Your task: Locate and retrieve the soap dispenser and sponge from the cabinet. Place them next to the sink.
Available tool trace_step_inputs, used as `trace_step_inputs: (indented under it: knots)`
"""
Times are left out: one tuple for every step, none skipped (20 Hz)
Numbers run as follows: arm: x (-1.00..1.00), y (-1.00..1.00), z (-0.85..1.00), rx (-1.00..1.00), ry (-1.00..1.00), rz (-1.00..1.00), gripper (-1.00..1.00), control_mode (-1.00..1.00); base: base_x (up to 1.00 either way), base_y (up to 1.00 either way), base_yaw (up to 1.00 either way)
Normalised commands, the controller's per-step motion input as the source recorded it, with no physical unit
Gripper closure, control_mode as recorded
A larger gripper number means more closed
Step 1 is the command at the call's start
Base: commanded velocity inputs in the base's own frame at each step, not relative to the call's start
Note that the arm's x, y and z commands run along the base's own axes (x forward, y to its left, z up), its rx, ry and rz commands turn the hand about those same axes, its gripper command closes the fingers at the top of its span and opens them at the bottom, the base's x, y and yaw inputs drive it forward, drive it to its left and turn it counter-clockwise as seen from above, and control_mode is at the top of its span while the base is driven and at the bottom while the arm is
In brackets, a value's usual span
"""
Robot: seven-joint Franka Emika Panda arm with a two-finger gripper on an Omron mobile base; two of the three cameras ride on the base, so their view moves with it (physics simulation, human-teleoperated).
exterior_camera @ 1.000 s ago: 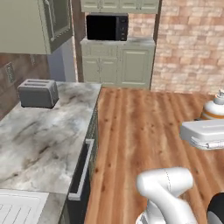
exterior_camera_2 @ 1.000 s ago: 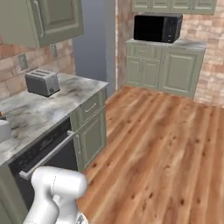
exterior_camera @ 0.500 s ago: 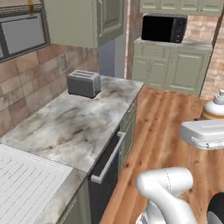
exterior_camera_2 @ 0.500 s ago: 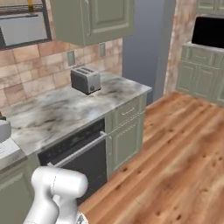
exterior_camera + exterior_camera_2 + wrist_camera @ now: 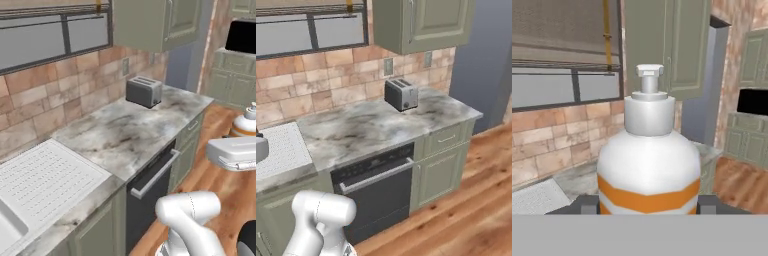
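The soap dispenser [image 5: 648, 155], white with orange bands and a white pump top, stands upright between my finger tips [image 5: 587, 204]. My gripper [image 5: 648, 206] is shut on its lower body. From the left base view the bottle [image 5: 247, 125] hangs at the right edge over the wooden floor, above my white hand. The white sink's ribbed drainboard [image 5: 45, 177] lies at the counter's near left, and it shows again in the right base view [image 5: 283, 145]. A sage-green wall cabinet [image 5: 155, 22] with shut doors hangs above the counter. The sponge is out of view.
A silver toaster [image 5: 144, 91] stands at the back of the marble counter [image 5: 120, 135]. Below the counter is a dark appliance front with a bar handle [image 5: 376, 177]. A window [image 5: 50, 40] sits over the sink. A black microwave [image 5: 242, 36] is far right.
Both base views have swung left as the base moved, bringing the toaster counter closer and the sink's drainboard into sight. The soap dispenser stays in my grip.
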Motion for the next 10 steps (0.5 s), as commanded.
trace_step_inputs:
  knots:
    - [0.0,0.0,0.0,0.0,0.0,0.0,1.0,1.0,0.08,0.16,0.48]
    - [0.0,0.0,0.0,0.0,0.0,0.0,1.0,1.0,0.09,0.14,0.47]
    - [0.0,0.0,0.0,0.0,0.0,0.0,1.0,1.0,0.1,0.15,0.47]
    - [0.0,0.0,0.0,0.0,0.0,0.0,1.0,1.0,0.1,0.15,0.47]
    - [0.0,0.0,0.0,0.0,0.0,0.0,1.0,1.0,0.1,0.16,0.47]
    - [0.0,0.0,0.0,0.0,0.0,0.0,1.0,1.0,0.1,0.17,0.46]
    - [0.0,0.0,0.0,0.0,0.0,0.0,1.0,1.0,0.09,0.19,0.46]
    - [0.0,0.0,0.0,0.0,0.0,0.0,1.0,1.0,0.09,0.2,0.45]
    - [0.0,0.0,0.0,0.0,0.0,0.0,1.0,1.0,0.09,0.2,0.45]
    - [0.0,0.0,0.0,0.0,0.0,0.0,1.0,1.0,0.09,0.21,0.45]
